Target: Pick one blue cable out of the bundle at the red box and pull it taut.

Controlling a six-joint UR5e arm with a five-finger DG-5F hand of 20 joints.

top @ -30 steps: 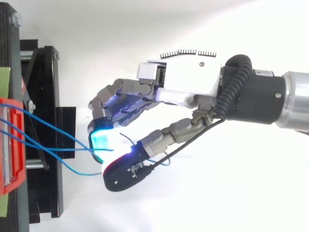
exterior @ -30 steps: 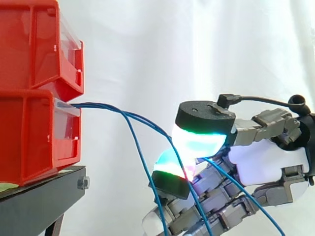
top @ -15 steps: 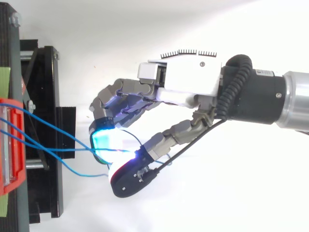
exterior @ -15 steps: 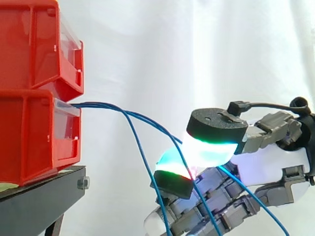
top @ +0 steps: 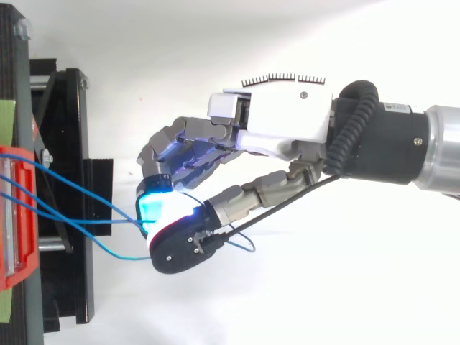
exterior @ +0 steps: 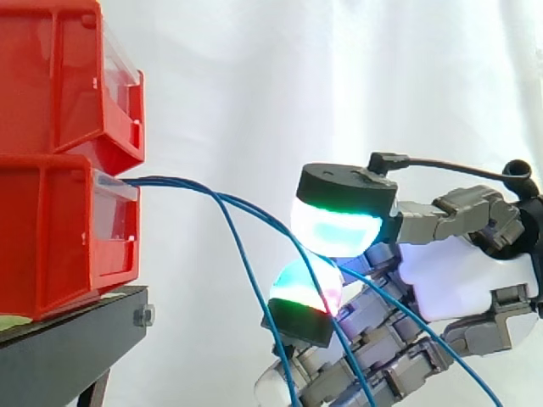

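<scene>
Red box (exterior: 51, 229), the lower bin on the black stand (exterior: 68, 348), spills its bundle of blue cables (exterior: 170, 181) from the front. To the box's right the hand (top: 277, 126) curls in, thumb and finger pads pinching one blue cable (top: 108, 222), which sags from the box. The grasp looks made; next, pull steadily away from the box until that slack goes.

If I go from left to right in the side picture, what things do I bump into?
Stacked red plastic bins → thin blue cables → grey-and-white robot hand.
</scene>
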